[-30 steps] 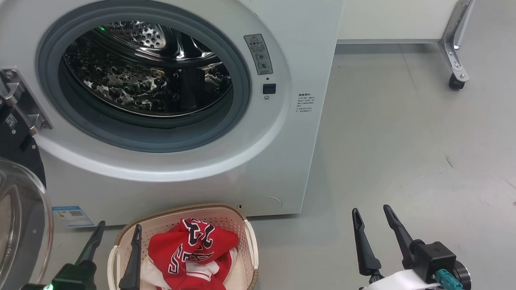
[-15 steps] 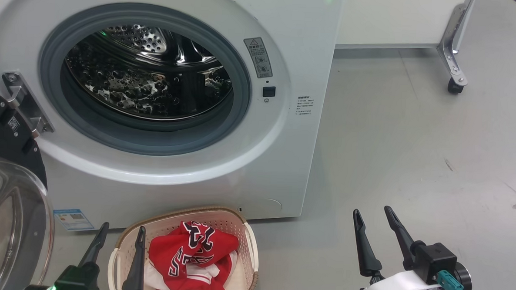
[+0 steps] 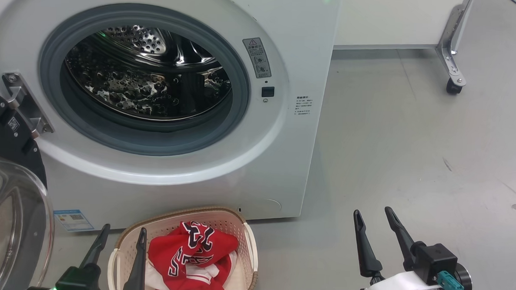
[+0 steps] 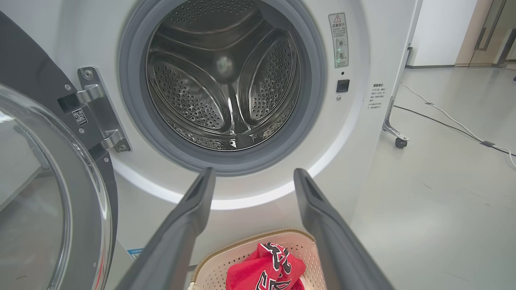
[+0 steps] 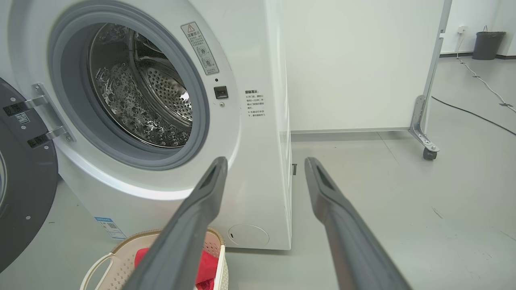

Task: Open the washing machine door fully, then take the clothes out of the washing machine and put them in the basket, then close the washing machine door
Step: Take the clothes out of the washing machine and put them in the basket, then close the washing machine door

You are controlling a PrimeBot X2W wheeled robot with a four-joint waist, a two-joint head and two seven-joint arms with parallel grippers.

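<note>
The washing machine door (image 3: 9, 151) stands swung wide on its hinge brackets at the left side of the washing machine (image 3: 283, 172), so the opening step looks done. The steel drum (image 4: 225, 80) shows bare perforated metal in the head view and both wrist views. No red cloth shows inside, though the lowest front part behind the grey seal is partly hidden. The clothes (image 3: 192, 255) lie heaped in the basket (image 3: 232, 224), the lettered jersey on top. The basket sits on the floor (image 3: 414, 147) close to the foot of the machine, below the lower edge of the round opening.

The left gripper (image 3: 123, 230) hovers over the near-left corner of the basket, fingers spread and empty. The right gripper (image 3: 372, 212) hangs over bare floor to the right of the machine's front corner, well apart from the basket — also spread, holding nothing.

By my reading the unloading is finished and only the last step is left — swinging the door shut against the seal. The left arm is the one nearer the door.
</note>
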